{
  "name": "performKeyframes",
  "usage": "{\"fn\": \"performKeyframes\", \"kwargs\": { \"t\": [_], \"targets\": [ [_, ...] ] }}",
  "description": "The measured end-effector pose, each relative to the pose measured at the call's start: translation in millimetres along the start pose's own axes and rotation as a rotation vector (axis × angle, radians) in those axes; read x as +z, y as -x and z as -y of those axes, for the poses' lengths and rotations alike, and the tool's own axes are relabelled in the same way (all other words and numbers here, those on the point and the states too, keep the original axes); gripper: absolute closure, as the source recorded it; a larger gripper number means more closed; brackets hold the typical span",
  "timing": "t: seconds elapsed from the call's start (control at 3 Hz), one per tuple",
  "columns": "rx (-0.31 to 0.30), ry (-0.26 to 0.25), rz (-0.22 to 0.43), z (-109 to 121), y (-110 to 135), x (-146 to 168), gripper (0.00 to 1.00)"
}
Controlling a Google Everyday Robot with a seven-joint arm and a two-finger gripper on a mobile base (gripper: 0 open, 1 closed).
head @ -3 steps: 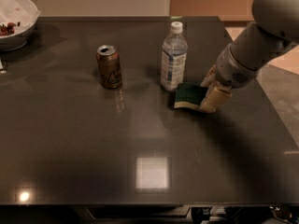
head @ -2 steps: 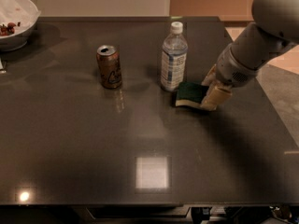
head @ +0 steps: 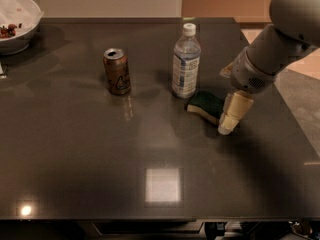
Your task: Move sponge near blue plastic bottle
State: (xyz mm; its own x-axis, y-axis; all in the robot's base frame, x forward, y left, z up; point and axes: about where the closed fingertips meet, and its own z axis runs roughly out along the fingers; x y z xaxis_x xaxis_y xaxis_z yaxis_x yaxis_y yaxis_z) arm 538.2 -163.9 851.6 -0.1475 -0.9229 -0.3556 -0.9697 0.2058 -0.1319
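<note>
The sponge [head: 205, 105], dark green on top with a pale yellow layer below, lies flat on the dark table just right of the base of the blue plastic bottle [head: 186, 63]. The bottle is clear, with a white cap and a pale label, and stands upright. A narrow gap shows between sponge and bottle. My gripper [head: 227, 124] hangs from the grey arm at the right, right beside the sponge's right edge and low over the table.
A brown-gold drink can [head: 116, 71] stands left of the bottle. A white bowl [head: 20, 19] with food sits at the table's far left corner. The table's right edge [head: 295, 129] runs close to the arm.
The gripper has shifted a little toward the table's front, beside the sponge. The sponge has turned a little; the bottle and the can have not moved.
</note>
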Motion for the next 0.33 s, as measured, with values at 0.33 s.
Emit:
{"fn": "performKeyframes", "kwargs": {
  "t": [0.33],
  "targets": [
    [0.0,0.0,0.0,0.0,0.0,0.0,0.0]
  ]
}}
